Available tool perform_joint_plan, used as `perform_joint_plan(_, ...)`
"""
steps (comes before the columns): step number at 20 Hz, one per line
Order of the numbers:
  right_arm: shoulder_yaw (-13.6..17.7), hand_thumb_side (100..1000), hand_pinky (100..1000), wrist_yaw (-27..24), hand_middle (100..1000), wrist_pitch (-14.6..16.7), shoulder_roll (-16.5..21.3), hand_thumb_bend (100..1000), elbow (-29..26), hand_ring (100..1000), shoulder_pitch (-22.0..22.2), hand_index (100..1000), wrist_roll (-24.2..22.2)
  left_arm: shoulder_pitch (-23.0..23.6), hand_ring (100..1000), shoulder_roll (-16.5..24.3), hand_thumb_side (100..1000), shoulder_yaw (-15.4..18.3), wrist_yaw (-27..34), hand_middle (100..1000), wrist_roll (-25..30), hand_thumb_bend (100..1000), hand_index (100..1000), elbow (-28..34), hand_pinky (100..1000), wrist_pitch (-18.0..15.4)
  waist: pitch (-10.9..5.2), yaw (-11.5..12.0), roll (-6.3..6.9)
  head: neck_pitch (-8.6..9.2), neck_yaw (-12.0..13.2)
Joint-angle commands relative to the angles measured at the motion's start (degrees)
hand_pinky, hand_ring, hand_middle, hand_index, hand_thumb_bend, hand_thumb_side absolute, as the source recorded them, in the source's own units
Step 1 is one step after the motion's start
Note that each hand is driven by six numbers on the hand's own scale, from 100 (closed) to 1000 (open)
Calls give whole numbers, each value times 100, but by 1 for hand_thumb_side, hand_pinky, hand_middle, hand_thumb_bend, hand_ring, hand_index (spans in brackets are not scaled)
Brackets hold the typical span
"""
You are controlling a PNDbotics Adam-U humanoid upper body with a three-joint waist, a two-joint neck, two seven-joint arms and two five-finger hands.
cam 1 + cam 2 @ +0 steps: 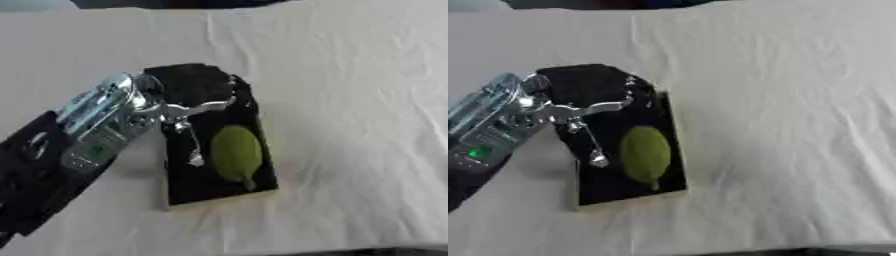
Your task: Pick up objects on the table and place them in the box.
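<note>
A shallow black box with a pale rim (223,196) lies on the white cloth at the middle of the table. Inside it, toward its right wall, lies a green oval object (236,152) with a pointed near end. My left arm comes in from the lower left, and my left hand (179,110) hovers over the far left part of the box. Its silver fingers (189,145) are straight and spread, one toward the right and one down into the box, just left of the green object. A dark mass (194,82) at the box's far end is too indistinct to make out.
White creased cloth (350,100) covers the table on all sides of the box. A dark strip shows along the far edge and at the near right corner.
</note>
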State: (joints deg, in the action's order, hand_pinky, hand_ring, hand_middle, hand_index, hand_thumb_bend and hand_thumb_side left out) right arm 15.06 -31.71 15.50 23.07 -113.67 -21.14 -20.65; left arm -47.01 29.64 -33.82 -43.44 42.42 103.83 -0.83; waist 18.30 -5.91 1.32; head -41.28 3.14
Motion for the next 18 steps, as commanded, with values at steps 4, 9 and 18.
perform_joint_plan(4,70,605,851,26,622,-21,56,100,-92,742,-25,820,3,-22,866,168,100,428,-21,867,45,683,907,374,878,81,-111,8,-18,23,-10)
perform_joint_plan(9,97,604,851,39,622,-14,61,100,-92,742,0,820,31,-48,818,373,100,1115,121,808,-383,548,860,993,845,492,-127,72,-34,13,-71)
perform_joint_plan(18,171,603,850,66,623,36,68,100,-92,742,61,821,122,-137,701,66,100,2417,529,672,-1185,380,799,1076,732,1282,-164,276,-129,9,-286)
